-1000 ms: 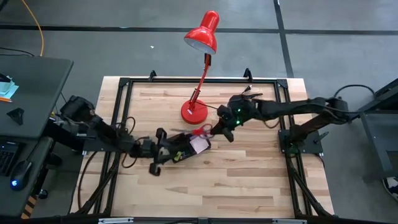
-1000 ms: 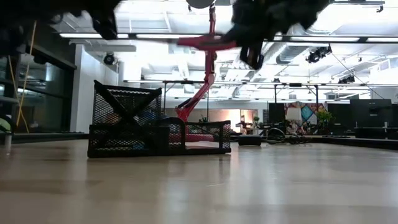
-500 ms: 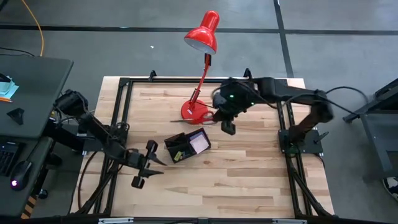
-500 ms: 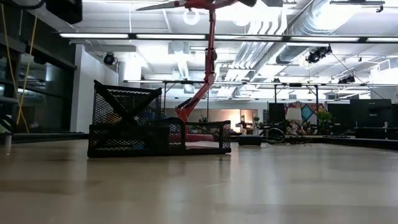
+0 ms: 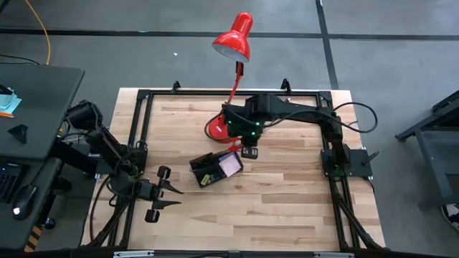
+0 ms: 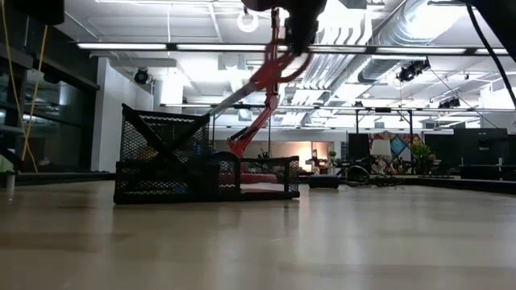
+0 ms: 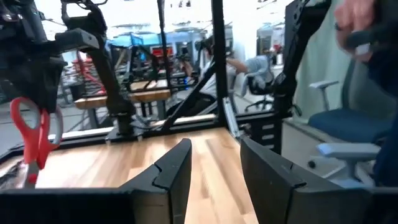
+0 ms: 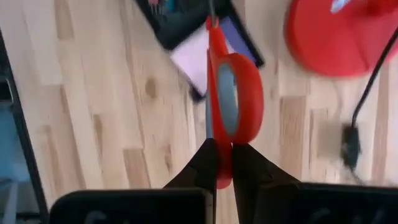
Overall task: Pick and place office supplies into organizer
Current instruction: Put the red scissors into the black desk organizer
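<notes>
Red scissors held over the organizer

Red lamp (image 5: 232, 79) stands at the back of the wooden bench (image 5: 287, 201), its round base just behind the right gripper (image 5: 247, 147). The black mesh organizer (image 5: 215, 168) sits in front of that base, a pale sticky pad (image 5: 229, 165) in its flat compartment.

Half a second ago the right arm hung farther right beside the lamp base; now it has swung closer to the organizer, and the left arm has drawn slightly further back.

Right jaws are pressed together on the handle of the red scissors (image 8: 230, 106), blades slanting down toward the organizer. The left gripper (image 5: 166, 192) waits near the bench's front-left, jaws partly spread, holding nothing.
</notes>
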You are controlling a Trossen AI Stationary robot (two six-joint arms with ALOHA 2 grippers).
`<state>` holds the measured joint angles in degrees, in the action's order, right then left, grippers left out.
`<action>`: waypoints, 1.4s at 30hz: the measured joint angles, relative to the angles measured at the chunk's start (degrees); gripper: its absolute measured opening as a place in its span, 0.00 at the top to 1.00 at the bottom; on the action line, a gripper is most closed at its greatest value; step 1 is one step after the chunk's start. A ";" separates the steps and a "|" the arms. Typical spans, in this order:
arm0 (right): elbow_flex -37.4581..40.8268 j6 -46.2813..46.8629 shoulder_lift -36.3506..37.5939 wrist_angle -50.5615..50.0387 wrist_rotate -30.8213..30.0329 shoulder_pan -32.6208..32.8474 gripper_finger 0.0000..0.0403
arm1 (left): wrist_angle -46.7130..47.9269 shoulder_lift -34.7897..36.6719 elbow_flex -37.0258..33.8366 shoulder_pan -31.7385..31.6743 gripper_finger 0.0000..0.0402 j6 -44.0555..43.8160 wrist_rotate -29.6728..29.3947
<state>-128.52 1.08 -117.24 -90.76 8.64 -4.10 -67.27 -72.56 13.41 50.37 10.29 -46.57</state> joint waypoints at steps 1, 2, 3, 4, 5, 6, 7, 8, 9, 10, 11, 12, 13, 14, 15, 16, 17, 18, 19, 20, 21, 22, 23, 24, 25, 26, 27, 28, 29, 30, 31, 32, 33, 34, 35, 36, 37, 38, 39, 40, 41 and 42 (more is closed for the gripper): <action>0.01 -0.08 -0.16 1.21 0.17 0.00 0.99 | 0.20 0.07 0.00 0.90 0.68 0.43 -1.19; -0.01 -0.28 -0.12 1.98 0.36 0.10 0.99 | 0.22 0.24 -0.01 1.61 0.68 0.77 -1.69; -0.54 -0.31 -0.04 2.10 0.60 0.31 0.98 | 0.07 0.35 0.00 2.24 0.68 1.13 -2.42; -1.48 -0.53 -0.04 2.20 0.94 0.40 0.97 | 0.04 0.36 0.00 2.82 0.68 1.36 -2.93; -2.36 -0.46 0.00 2.38 1.22 0.60 0.97 | 0.21 0.36 0.00 3.28 0.68 1.53 -3.56; -3.10 -0.09 0.05 2.35 1.20 0.88 0.97 | 0.20 0.36 -0.02 3.54 0.68 1.49 -3.84; -3.64 -0.34 0.12 2.27 1.19 1.15 0.97 | 0.18 0.38 0.00 3.84 0.68 1.42 -4.34; -3.99 -1.14 0.14 2.37 1.09 1.42 0.97 | 0.22 0.36 0.00 3.75 0.68 1.30 -4.68; -4.21 -1.37 0.14 2.40 0.73 1.72 0.98 | 0.19 0.36 0.00 3.70 0.68 1.29 -4.79; -4.23 -1.33 0.14 2.36 0.33 1.94 0.99 | 0.27 0.36 -0.01 3.62 0.68 1.43 -4.83; -4.22 -1.31 0.14 2.38 0.31 2.11 0.99 | 0.83 0.36 0.00 3.44 0.68 1.68 -5.15; -4.15 -1.34 0.14 2.42 0.34 2.37 0.99 | 1.73 0.36 0.00 2.92 0.68 1.44 -6.89; -4.10 -1.38 0.14 2.50 0.21 2.59 0.98 | 3.30 0.36 0.03 2.38 0.68 -0.54 -9.72; -4.08 -1.40 0.03 2.74 -0.38 2.80 0.98 | 5.66 0.36 0.07 1.57 0.68 -3.47 -13.18; -4.06 -1.45 -0.10 2.99 -1.34 3.07 0.97 | 8.91 0.35 0.05 0.91 0.68 -7.10 -17.31; -4.05 -1.53 -0.22 3.01 -2.09 3.29 0.97 | 11.71 0.29 0.02 0.34 0.68 -11.22 -20.93; -4.01 -1.55 -0.30 3.02 -2.43 3.48 0.96 | 13.71 0.29 -0.04 -0.05 0.68 -14.79 -23.45; -3.99 -1.57 -0.30 3.14 -2.47 3.60 0.97 | 14.89 0.29 -0.02 -0.37 0.68 -17.74 -24.17; -3.99 -1.69 -0.30 3.64 -2.46 3.77 0.97 | 15.84 0.31 0.00 -0.67 0.68 -19.54 -24.21; -4.01 -2.11 -0.30 4.40 -2.51 3.84 0.98 | 16.36 0.30 0.00 -0.87 0.68 -20.45 -24.21; -4.01 -2.37 -0.28 4.90 -2.47 3.86 0.98 | 16.38 0.30 0.00 -0.86 0.68 -20.97 -24.28; -4.00 -2.49 -0.30 4.97 -2.40 3.87 0.99 | 16.36 0.31 0.00 -0.87 0.68 -21.39 -24.41; -4.00 -2.53 -0.29 4.96 -2.22 3.87 0.99 | 16.82 0.31 0.00 -0.87 0.68 -22.36 -24.45; -4.00 -2.52 -0.30 5.03 -2.18 3.86 0.98 | 18.04 0.31 0.02 -0.87 0.68 -24.10 -24.41; -4.01 -2.51 -0.30 5.10 -2.18 3.86 0.98 | 19.70 0.31 0.02 -0.84 0.68 -26.97 -24.40; -3.99 -2.52 -0.30 5.11 -2.18 3.84 0.97 | 21.58 0.31 0.02 -0.85 0.68 -30.72 -24.34; -3.99 -2.53 -0.30 5.12 -2.18 3.87 0.97 | 23.79 0.31 0.02 -0.85 0.68 -34.81 -23.78; -3.99 -2.49 -0.30 5.26 -2.18 3.89 0.97 | 26.36 0.31 0.02 -0.86 0.68 -39.11 -22.89; -3.99 -2.45 -0.30 5.37 -2.18 3.89 0.96 | 29.04 0.31 0.02 -0.87 0.68 -43.98 -22.09; -3.99 -2.43 -0.29 5.33 -2.18 3.97 0.97 | 32.16 0.31 0.02 -0.89 0.68 -49.33 -21.61; -3.99 -2.45 -0.30 5.31 -2.26 4.10 0.97 | 35.83 0.31 0.02 -1.12 0.68 -54.56 -21.53; -3.99 -2.45 -0.30 5.36 -2.39 4.24 0.98 | 39.88 0.31 0.02 -1.65 0.68 -59.94 -21.48; -3.99 -2.45 -0.30 5.49 -2.49 4.42 0.98 | 44.20 0.31 0.02 -2.45 0.68 -64.72 -20.81; -3.99 -2.46 -0.30 5.81 -2.56 4.55 0.98 | 48.45 0.31 0.02 -3.49 0.68 -69.58 -19.56; -3.99 -2.50 -0.30 6.36 -2.60 4.73 0.98 | 52.29 0.31 0.02 -4.67 0.69 -74.46 -17.80; -3.97 -2.49 -0.30 7.12 -2.62 4.92 0.98 | 55.47 0.31 0.02 -6.00 0.69 -78.60 -15.77; -3.97 -2.49 -0.30 8.00 -2.62 5.10 0.97 | 58.04 0.31 0.02 -7.43 0.69 -81.44 -14.01; -3.97 -2.52 -0.30 8.72 -2.66 5.29 0.97 | 60.16 0.31 0.02 -8.89 0.69 -83.12 -12.72; -3.97 -2.55 -0.30 9.06 -2.64 5.52 0.96 | 61.87 0.31 0.02 -10.26 0.69 -84.34 -11.79; -3.97 -2.58 -0.30 9.07 -2.64 5.70 0.96 | 62.97 0.31 0.02 -11.51 0.69 -85.42 -11.29; -3.97 -2.58 -0.30 9.03 -2.64 5.80 0.96 | 63.41 0.31 0.02 -12.73 0.69 -85.80 -11.21; -3.97 -2.58 -0.30 8.92 -2.64 5.83 0.96 | 63.42 0.31 0.02 -13.80 0.69 -85.67 -11.07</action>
<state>-132.49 -1.50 -117.54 -81.84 6.00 1.73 -3.85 -72.25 13.43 36.57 -75.38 -57.64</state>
